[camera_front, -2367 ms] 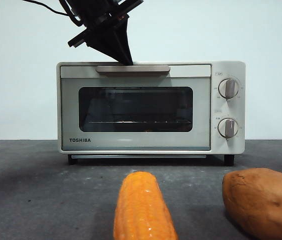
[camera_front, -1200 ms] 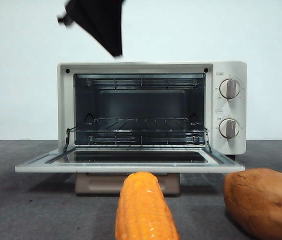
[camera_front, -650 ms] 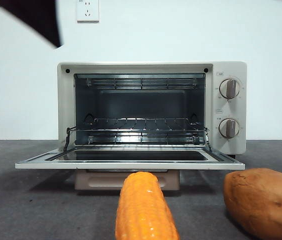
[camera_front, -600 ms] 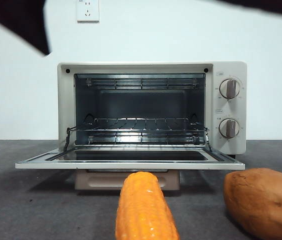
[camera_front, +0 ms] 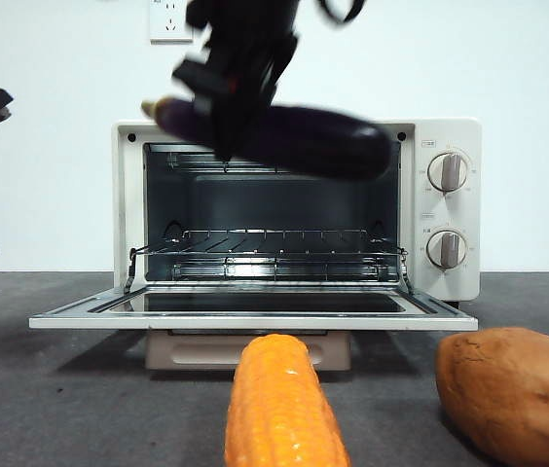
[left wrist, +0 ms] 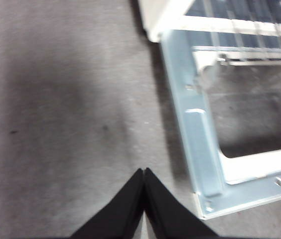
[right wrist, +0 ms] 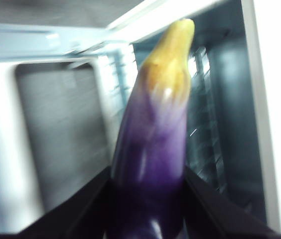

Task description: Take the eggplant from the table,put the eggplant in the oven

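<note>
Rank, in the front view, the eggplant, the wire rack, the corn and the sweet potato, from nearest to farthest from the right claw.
1. Eggplant: held in the right claw, in front of the oven's top edge.
2. Wire rack: inside the open oven, below the claw.
3. Corn: on the table, close to the camera, middle.
4. Sweet potato: on the table, low at the picture's right.

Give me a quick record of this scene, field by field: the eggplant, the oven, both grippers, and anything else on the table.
eggplant: held in the air, level, in front of the oven's upper edge
oven: door folded down flat, wire rack bare
right gripper: shut on the eggplant
left gripper: shut, holding nothing, beside the open door's corner
table: corn cob and sweet potato lie near the camera
</note>
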Robot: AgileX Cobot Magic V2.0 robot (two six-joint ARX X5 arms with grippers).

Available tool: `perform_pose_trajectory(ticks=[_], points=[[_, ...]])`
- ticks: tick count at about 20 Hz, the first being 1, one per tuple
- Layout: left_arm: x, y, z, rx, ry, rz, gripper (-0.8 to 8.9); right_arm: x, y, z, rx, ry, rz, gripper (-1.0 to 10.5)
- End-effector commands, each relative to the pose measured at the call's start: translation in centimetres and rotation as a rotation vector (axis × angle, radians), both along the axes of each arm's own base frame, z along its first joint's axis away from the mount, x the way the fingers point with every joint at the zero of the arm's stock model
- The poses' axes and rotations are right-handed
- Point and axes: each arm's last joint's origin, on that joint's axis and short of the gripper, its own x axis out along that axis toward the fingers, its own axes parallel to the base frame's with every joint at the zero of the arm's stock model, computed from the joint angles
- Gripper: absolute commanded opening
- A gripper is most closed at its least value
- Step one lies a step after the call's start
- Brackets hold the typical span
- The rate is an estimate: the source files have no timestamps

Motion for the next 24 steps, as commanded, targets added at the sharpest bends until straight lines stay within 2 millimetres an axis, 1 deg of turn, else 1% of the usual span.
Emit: perform_pose_trajectory(ticks=[1, 3, 5, 7, 11, 15, 24], points=[[0.4, 0.2, 0.0, -0.014, -0.005, 0.01, 0.06, 2.1, 1.1, -1.7, -0.086, -0.074, 0.045, 1.2], [0.4, 0.2, 0.0, -0.018, -0.004, 0.008, 0.06, 4.0, 1.3, -3.2, -0.113, -0.12, 0.011, 1.2], [0.4, 0.2, 0.1, -0.036, -0.003, -0.008, 0.06, 5.6, 1.3, -4.5, -0.109, -0.131, -0.02, 1.2], [0.3, 0.2, 0.1, -0.04, -0.004, -0.011, 0.06, 6.6, 1.1, -5.4, -0.117, -0.131, -0.04, 1.4], [0.3, 0.1, 0.1, -0.052, -0.002, -0.023, 0.06, 7.3, 1.0, -6.3, -0.12, -0.131, -0.079, 3.2], [0.3, 0.1, 0.1, -0.052, -0.002, -0.023, 0.06, 7.4, 1.1, -6.2, -0.089, -0.141, -0.095, 3.3], [0.3, 0.1, 0.1, -0.052, -0.002, -0.023, 0.06, 7.4, 1.1, -6.2, -0.084, -0.14, -0.1, 3.3]])
